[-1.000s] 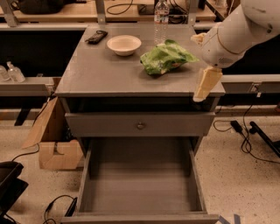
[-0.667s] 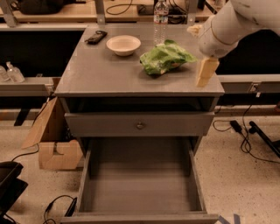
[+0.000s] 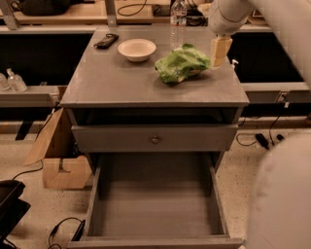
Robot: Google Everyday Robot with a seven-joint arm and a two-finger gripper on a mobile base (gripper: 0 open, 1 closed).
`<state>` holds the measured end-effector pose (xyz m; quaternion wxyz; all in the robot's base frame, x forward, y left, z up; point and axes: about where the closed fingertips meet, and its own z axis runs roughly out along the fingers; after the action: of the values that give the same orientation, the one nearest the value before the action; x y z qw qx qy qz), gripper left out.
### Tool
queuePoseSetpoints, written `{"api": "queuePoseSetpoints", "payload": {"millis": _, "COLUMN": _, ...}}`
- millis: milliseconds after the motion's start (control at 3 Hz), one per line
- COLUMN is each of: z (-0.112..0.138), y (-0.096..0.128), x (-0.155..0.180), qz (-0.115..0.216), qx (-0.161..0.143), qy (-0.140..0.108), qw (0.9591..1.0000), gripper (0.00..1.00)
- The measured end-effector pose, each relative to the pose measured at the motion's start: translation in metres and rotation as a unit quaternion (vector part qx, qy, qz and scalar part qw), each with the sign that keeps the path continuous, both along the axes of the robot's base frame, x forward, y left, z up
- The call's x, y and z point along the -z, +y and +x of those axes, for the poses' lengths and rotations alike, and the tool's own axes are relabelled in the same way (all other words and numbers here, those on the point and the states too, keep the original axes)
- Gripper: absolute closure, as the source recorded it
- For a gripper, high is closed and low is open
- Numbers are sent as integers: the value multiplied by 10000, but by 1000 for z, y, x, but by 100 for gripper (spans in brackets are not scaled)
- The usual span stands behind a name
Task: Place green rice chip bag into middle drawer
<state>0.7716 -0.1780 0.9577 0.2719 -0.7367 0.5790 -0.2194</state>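
The green rice chip bag [image 3: 181,63] lies crumpled on the grey cabinet top [image 3: 121,82], right of centre. My gripper [image 3: 219,51] hangs just to the right of the bag, close to its right edge and a little above the top. The arm reaches in from the upper right. The middle drawer [image 3: 155,204] is pulled out wide below, with a bare flat grey floor. Above it is a shut drawer front with a small round knob [image 3: 155,139].
A white bowl [image 3: 137,49] and a dark flat device [image 3: 106,40] sit at the back left of the top. A clear water bottle [image 3: 178,14] stands behind the bag. A cardboard box [image 3: 58,155] and cables lie on the floor to the left. Part of the robot's body [image 3: 282,199] fills the lower right.
My gripper has moved up and back from the cabinet's right front edge to beside the bag's right edge. The bag, bowl and drawers have not moved.
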Motion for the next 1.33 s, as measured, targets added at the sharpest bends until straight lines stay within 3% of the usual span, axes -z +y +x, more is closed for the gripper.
{"api": "queuePoseSetpoints", "payload": {"millis": 333, "z": 31, "y": 7, "x": 8, "qz": -201, "qx": -68, "qy": -1, "qw": 9998, "gripper": 0}}
{"api": "queuePoseSetpoints", "payload": {"millis": 667, "z": 55, "y": 28, "x": 41, "qz": -449, "qx": -254, "qy": 387, "qw": 9979, "gripper": 0}}
{"api": "queuePoseSetpoints", "payload": {"millis": 1000, "z": 46, "y": 36, "x": 95, "qz": -711, "qx": -481, "qy": 1234, "qw": 9886, "gripper": 0}}
{"api": "queuePoseSetpoints", "payload": {"millis": 1333, "z": 26, "y": 31, "x": 140, "qz": -857, "qx": -638, "qy": 2022, "qw": 9735, "gripper": 16}}
